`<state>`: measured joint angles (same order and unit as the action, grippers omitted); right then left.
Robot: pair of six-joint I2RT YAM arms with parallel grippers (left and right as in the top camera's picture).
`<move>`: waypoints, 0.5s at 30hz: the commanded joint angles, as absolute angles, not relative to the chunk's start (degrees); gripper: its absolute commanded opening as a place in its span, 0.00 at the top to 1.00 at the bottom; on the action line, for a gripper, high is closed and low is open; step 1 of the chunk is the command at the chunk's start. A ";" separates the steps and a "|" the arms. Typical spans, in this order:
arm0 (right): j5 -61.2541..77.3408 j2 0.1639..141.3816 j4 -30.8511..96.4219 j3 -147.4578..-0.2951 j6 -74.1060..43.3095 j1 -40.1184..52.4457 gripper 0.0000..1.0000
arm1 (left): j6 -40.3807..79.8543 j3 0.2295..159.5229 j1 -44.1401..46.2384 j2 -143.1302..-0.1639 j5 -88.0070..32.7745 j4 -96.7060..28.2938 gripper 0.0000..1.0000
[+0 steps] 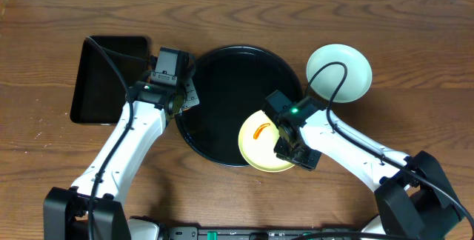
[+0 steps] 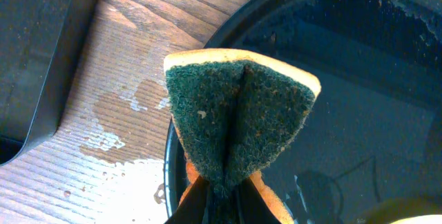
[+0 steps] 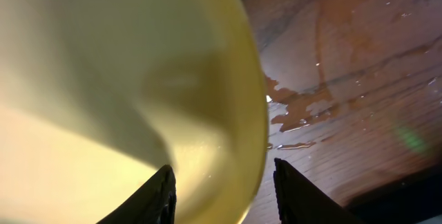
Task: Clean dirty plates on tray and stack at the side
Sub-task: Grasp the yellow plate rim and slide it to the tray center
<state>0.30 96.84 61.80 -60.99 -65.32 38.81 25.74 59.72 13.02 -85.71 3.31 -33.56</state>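
Observation:
A pale yellow plate (image 1: 258,142) with an orange smear lies at the front right of the round black tray (image 1: 222,70), overhanging its rim. My right gripper (image 1: 293,150) stands open astride the plate's right edge. In the right wrist view one finger (image 3: 155,200) is over the plate (image 3: 103,79) and the other (image 3: 297,196) is outside, apart from the rim. A pale mint plate (image 1: 339,72) sits on the table to the tray's right. My left gripper (image 1: 181,98) hovers at the tray's left rim, shut on a folded green-and-yellow sponge (image 2: 238,113).
A smaller rectangular black tray (image 1: 104,77) lies at the left. Wet patches mark the wood beside the round tray's left rim (image 2: 117,127) and near the yellow plate (image 3: 304,106). Both arms reach in from the front edge.

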 commanded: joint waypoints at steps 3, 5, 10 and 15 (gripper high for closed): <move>1.17 96.33 60.99 -60.42 -65.54 39.42 0.57 | 26.26 59.44 13.08 -85.89 3.38 -33.56 0.92; 1.63 96.33 60.80 -60.40 -65.52 39.46 0.63 | 26.26 59.44 13.08 -85.89 3.38 -33.56 0.92; 1.63 96.33 60.64 -60.40 -65.52 39.46 0.85 | 26.26 59.44 13.08 -85.89 3.38 -33.56 0.92; 1.56 96.33 59.70 -60.40 -64.90 39.40 0.99 | 26.26 59.44 13.08 -85.89 3.38 -33.56 0.92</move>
